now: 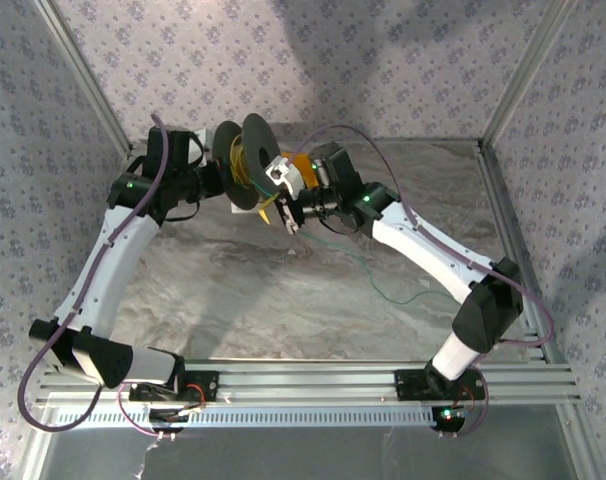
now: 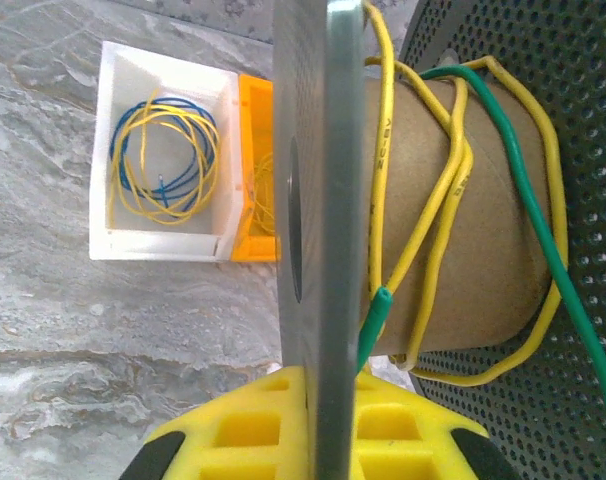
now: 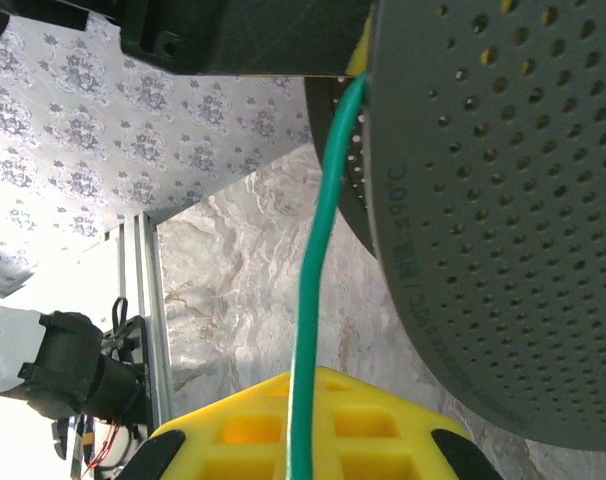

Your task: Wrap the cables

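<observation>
Green cable (image 3: 309,300) and yellow cable (image 2: 386,130) are looping round the spool (image 2: 483,280).
I'm seeing left jaws clamping its flange, right jaws pinching the green cable.

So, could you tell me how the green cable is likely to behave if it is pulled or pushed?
Probably floppy: the green cable bends loosely around the cardboard core of the spool and trails in slack curves over the table. Likely very light, being so thin. Pushed, it would probably buckle rather than slide as one piece.
</observation>
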Tool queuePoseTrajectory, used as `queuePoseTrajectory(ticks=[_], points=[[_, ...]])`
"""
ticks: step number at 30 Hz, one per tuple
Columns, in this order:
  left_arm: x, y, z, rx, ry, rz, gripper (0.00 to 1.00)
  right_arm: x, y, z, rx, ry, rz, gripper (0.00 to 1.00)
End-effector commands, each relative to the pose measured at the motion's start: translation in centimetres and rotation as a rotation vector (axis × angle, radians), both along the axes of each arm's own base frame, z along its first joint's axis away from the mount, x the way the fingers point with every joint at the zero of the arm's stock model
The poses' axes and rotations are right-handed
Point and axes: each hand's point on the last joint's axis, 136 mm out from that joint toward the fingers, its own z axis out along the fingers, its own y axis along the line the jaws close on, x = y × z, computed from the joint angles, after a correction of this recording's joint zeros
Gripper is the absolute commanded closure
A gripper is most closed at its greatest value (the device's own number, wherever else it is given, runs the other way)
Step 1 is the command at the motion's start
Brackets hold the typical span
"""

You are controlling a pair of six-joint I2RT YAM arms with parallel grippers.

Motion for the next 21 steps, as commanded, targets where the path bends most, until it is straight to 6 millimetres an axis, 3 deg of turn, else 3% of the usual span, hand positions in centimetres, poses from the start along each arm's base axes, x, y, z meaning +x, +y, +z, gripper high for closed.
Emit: queuePoseTrajectory(ticks=[1, 5, 8, 12, 14, 18, 19, 21], points=[[4.3, 8.3, 10.3, -0.045, -0.358, 0.404, 1.0, -2.6, -1.8, -5.4, -0.172, 0.207, 0.029, 1.0], [5.2, 8.1, 10.2, -0.071, -0.369, 0.413, 1.0, -2.6, -1.4, -6.2, -0.181, 0.217, 0.044, 0.99], [5.5, 7.9, 10.5, -0.081, -0.375, 0.405, 1.0, -2.2, -1.6, -6.7, -0.178, 0.247, 0.045, 0.87], [5.4, 7.7, 11.5, -0.09, -0.39, 0.394, 1.0, -1.7, -1.7, -6.7, -0.174, 0.273, 0.046, 0.61], [5.2, 7.7, 12.1, -0.087, -0.397, 0.388, 1.0, -1.3, -1.9, -6.9, -0.171, 0.298, 0.047, 0.58], [4.6, 7.6, 13.2, -0.096, -0.412, 0.375, 1.0, -0.7, -2.7, -7.0, -0.158, 0.323, 0.043, 0.64], [4.4, 7.5, 13.6, -0.102, -0.418, 0.37, 1.0, -0.5, -3.0, -7.0, -0.157, 0.327, 0.04, 0.68], [4.1, 7.5, 14.2, -0.111, -0.429, 0.363, 1.0, -0.1, -3.6, -7.2, -0.165, 0.328, 0.029, 0.87]])
